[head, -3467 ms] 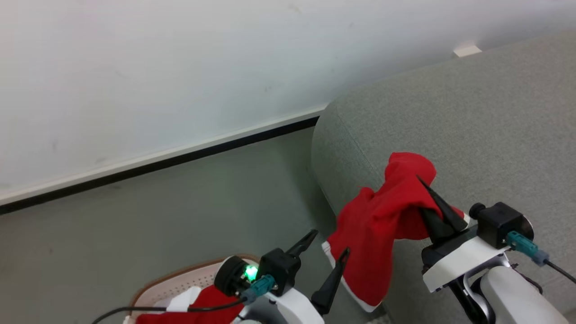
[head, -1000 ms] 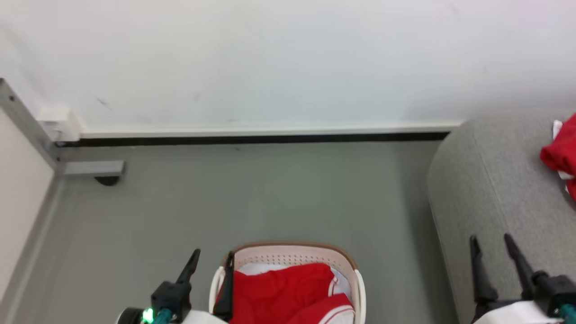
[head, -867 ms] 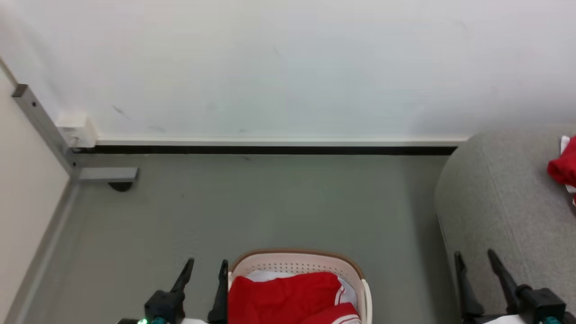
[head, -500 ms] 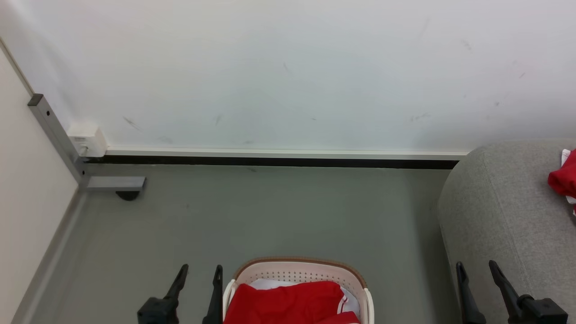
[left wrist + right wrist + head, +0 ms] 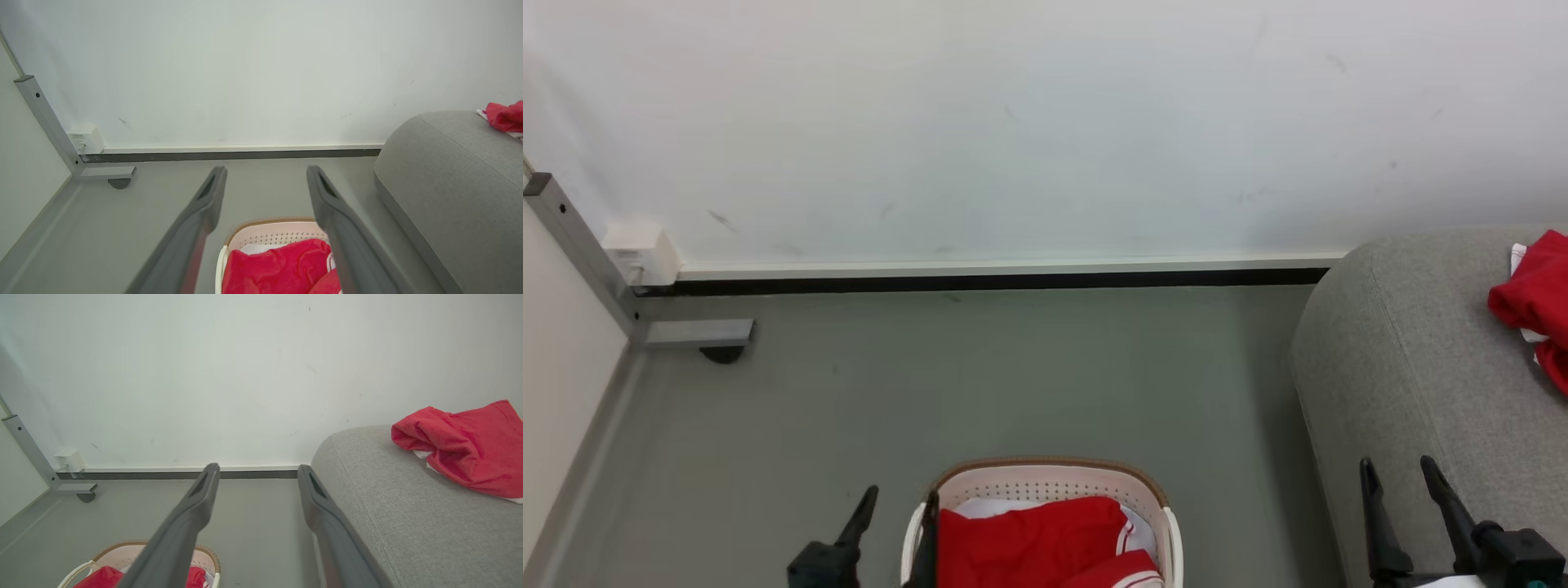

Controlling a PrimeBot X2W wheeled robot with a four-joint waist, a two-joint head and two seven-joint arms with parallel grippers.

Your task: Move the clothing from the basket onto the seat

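Observation:
The white basket [image 5: 1045, 475] with a brown rim stands on the floor at the bottom middle of the head view, and red clothing [image 5: 1029, 535] lies in it. Another red garment [image 5: 1531, 298] rests on the grey seat [image 5: 1405, 367] at the right. My left gripper [image 5: 900, 510] is open and empty just left of the basket. My right gripper [image 5: 1396, 482] is open and empty over the seat's near edge. In the left wrist view the left gripper [image 5: 266, 171] hangs above the basket [image 5: 269, 232]. In the right wrist view the right gripper [image 5: 258, 469] is left of the garment [image 5: 461, 449].
A white wall with a dark baseboard runs behind. A grey metal post with a foot [image 5: 698, 333] and a white wall box [image 5: 641, 249] are at the far left. Grey floor [image 5: 1013, 376] lies between basket, wall and seat.
Earlier my right gripper held a red garment over the seat; it now lies there and the gripper is open and empty. The view has swung left to the basket.

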